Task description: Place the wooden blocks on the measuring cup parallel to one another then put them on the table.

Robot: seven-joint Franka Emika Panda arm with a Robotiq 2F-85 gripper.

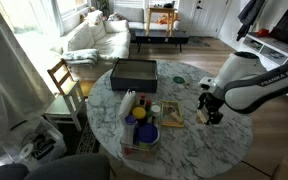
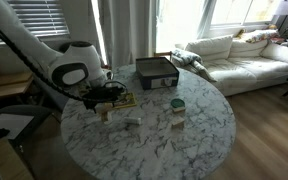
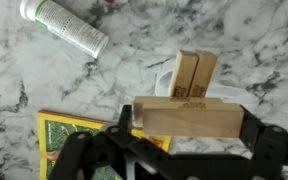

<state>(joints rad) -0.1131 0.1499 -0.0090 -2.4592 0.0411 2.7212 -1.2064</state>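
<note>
In the wrist view a pale wooden block lies crosswise between my gripper's two black fingers. The jaws stand wide, one at each end of the block. Behind it two more wooden blocks lie side by side, parallel, on a white measuring cup. Whether the crosswise block rests on the cup or on the marbled table is hidden. In both exterior views the gripper hangs low over the table.
A white bottle lies beyond the cup and a yellow-green packet lies beside the gripper. On the table stand a black box, a green bowl and a small jar. A wooden chair stands next to the table.
</note>
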